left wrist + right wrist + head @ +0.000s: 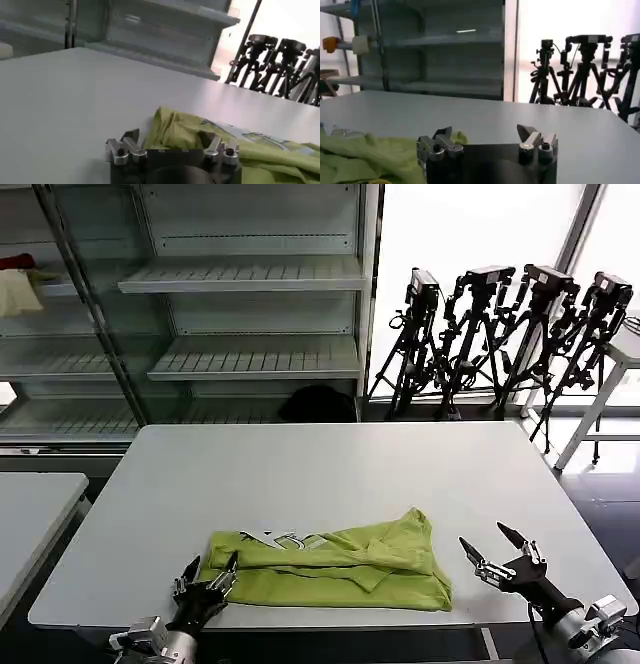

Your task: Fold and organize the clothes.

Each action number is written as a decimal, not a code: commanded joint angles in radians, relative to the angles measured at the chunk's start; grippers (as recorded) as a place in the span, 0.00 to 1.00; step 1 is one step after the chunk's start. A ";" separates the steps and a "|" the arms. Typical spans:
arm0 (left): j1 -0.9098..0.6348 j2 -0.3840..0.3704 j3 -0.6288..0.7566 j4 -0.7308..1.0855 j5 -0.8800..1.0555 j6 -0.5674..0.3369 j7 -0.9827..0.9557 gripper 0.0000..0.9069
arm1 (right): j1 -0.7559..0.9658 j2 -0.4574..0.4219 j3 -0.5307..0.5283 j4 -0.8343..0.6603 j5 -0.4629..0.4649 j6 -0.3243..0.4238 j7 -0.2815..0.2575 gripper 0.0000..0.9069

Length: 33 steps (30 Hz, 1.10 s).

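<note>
The clothes, a lime yellow-green T-shirt [335, 569], lie folded into a wide band near the front edge of the grey table [330, 469], with a white print showing near its top left. My left gripper [212, 571] stands open at the shirt's front left corner, the cloth [190, 132] lying just ahead of its spread fingers. My right gripper [488, 549] is open too, a short way right of the shirt's right edge, touching nothing. In the right wrist view the shirt [367, 155] lies off to one side of the open fingers [438, 142].
A second grey table [30, 514] stands at the left. Metal shelving [245, 314] fills the back, with a cream-and-red cloth bundle [18, 284] on a left shelf. Several black tripods [500, 334] stand at the back right beside a white table [625, 349].
</note>
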 commanded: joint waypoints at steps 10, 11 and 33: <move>-0.011 -0.037 0.052 -0.001 -0.026 -0.082 0.001 0.00 | 0.030 -0.003 -0.016 -0.008 0.004 0.003 -0.019 1.00; -0.013 -0.034 0.049 -0.008 -0.039 -0.088 -0.011 0.00 | 0.033 -0.003 -0.018 -0.008 0.004 0.003 -0.018 1.00; -0.001 0.235 -0.703 -0.047 -0.393 0.061 -0.055 0.00 | 0.103 0.011 -0.092 -0.007 -0.027 -0.007 -0.001 1.00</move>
